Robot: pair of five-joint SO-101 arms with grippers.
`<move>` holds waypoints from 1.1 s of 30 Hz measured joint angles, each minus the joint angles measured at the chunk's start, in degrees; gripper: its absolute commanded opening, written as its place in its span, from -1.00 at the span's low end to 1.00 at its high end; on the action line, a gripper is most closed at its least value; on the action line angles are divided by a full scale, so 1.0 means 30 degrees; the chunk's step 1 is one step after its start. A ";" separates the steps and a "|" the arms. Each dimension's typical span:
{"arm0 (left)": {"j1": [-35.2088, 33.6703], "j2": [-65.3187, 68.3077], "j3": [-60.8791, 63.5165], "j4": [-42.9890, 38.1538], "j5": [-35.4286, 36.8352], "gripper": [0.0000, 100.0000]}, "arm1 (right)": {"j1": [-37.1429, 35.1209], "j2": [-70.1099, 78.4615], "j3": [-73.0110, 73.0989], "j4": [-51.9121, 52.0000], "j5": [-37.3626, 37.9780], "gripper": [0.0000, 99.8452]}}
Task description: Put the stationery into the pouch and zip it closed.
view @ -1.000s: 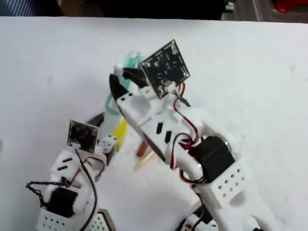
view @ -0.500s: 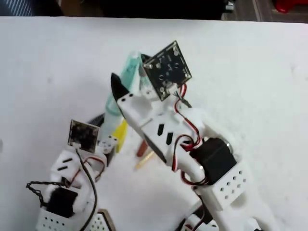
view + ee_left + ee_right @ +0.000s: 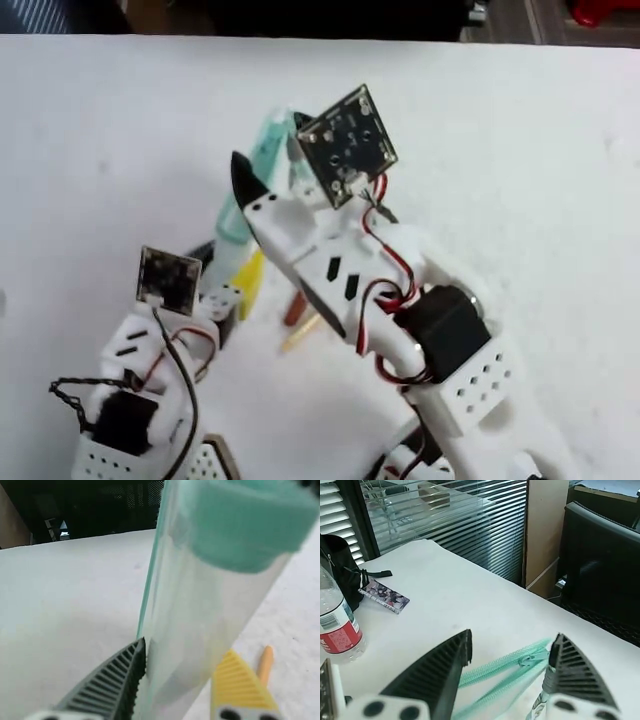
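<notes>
Since our right gripper [image 3: 512, 636] has spread open at the zipper [image 3: 520, 661], we judge zipping unstarted; our left gripper [image 3: 186, 647] seemingly pinches the pouch [image 3: 200, 605].

The left arm [image 3: 135, 390] is seen at 7 o'clock in the high view, with its wrist aimed toward 1 o'clock. The left gripper [image 3: 185, 650] is clamped: one grey and one yellow finger are pressed against the pouch [image 3: 200, 610] held between them. The right arm [image 3: 440, 350] is stretched from 5 o'clock toward 11 o'clock. The right gripper [image 3: 512, 636] is spread wide, its black fingers [image 3: 435, 672] kept well apart.
</notes>
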 measured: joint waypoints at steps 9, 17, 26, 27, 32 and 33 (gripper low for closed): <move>0.0000 0.0000 0.0000 0.0000 0.0000 -0.58 | 0.0000 0.0000 0.0000 0.0000 0.2168 -0.52; 0.0000 0.0000 0.0000 0.0000 0.0000 -0.58 | 0.0000 0.0000 0.0000 0.0000 0.2344 -0.52; 0.0000 0.0000 0.0000 0.0000 0.0000 -0.58 | 0.0000 0.0000 0.0000 0.0000 0.2344 -0.52; 0.0000 0.0000 0.0000 0.0000 0.0000 -0.58 | 0.0000 0.0000 0.0000 0.0000 0.2344 -0.52; 0.0000 0.0000 0.0000 0.0000 0.0000 -0.58 | 0.0088 -0.0938 0.0000 0.0000 0.2549 -0.52; 0.0000 0.0000 0.0000 0.0000 0.0000 -0.58 | 0.0088 -0.1084 0.0000 0.0029 0.2637 -0.52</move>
